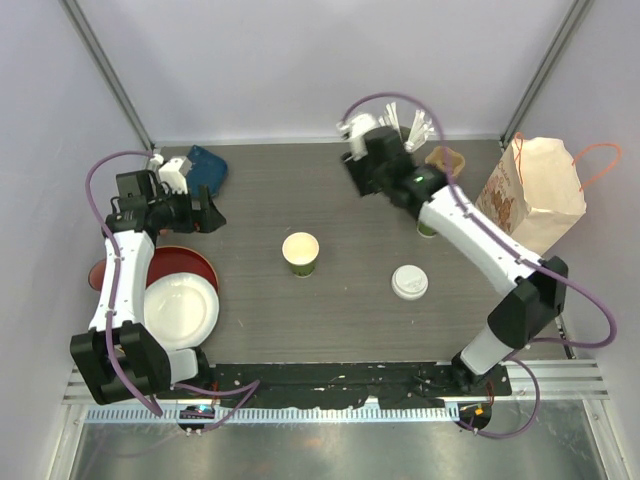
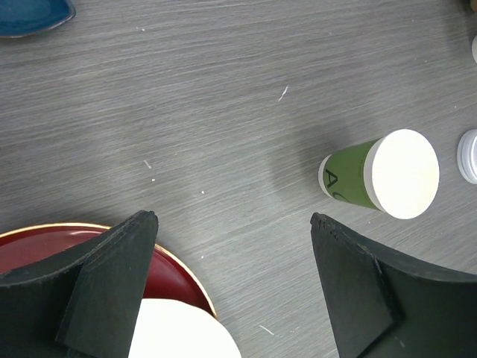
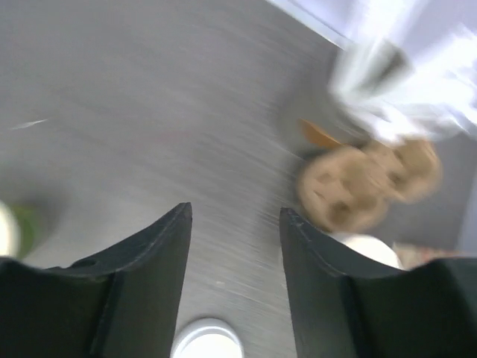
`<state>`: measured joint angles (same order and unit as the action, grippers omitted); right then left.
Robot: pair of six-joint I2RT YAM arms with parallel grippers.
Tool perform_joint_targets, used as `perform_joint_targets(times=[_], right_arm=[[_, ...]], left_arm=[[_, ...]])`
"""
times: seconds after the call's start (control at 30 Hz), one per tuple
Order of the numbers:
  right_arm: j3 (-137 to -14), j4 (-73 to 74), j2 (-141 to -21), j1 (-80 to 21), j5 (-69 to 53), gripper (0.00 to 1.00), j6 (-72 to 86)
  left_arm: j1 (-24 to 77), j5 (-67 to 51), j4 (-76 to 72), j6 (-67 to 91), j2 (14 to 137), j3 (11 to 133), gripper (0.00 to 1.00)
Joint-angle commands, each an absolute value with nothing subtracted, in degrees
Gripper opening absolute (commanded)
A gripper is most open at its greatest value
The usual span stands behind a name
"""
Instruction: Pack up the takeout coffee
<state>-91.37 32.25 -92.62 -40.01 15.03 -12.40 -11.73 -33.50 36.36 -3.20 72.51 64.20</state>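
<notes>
Likely step: handling things by the straws. The lid [image 1: 409,282] lies flat on the near side; if used, it is best pinched by its rim, kept level and centred on the open cup [image 1: 300,253] mid-table. The left gripper [image 2: 232,220] gapes wide, empty. The right gripper [image 3: 235,212] is parted, empty, far back.

Count: one white plate [image 1: 180,312], one red plate [image 1: 185,262], one lid, two green cups (the second cup [image 1: 427,229] half hidden), one bag [image 1: 535,190].

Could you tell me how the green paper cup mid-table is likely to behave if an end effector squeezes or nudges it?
The green paper cup looks thin-walled and has no lid on, the lid lying apart, so a firm squeeze would probably dent it. Upright and taller than wide, it may tip if pushed near the rim.
</notes>
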Motion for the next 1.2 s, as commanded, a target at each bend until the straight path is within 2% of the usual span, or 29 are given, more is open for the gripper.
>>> perform_joint_targets(times=[0.0,0.23,0.47,0.63,0.87,0.97,1.17], right_arm=[[-88.7,38.32,-90.18,-29.37,21.45,0.59,-2.03],[-83.85,35.78,-90.26,-20.49,17.31,0.62,-1.05],[-85.43,37.26,-95.27,-17.14,17.58,0.44,-2.81],[-85.52,37.0,-97.11,-15.47,16.61,0.4,-3.08],[-85.69,37.26,-97.56,-15.03,13.89,0.15,-3.51],[-85.69,37.53,-96.77,-14.94,13.97,0.09,-3.34],[-86.04,38.76,-94.83,-15.03,14.33,0.08,-3.43]], left_arm=[[-10.81,-34.45,37.96,-2.72,72.51,64.16,0.88],[-0.53,-27.51,41.13,-5.98,73.12,65.13,0.85],[3.52,-30.06,42.19,-3.87,74.35,66.89,0.84],[3.78,-29.71,41.84,-4.13,74.44,66.62,0.84],[3.78,-29.71,41.66,-4.57,74.09,66.53,0.84],[3.78,-29.79,41.75,-4.66,74.09,66.62,0.84],[3.69,-29.79,41.57,-5.01,74.35,66.53,0.85]])
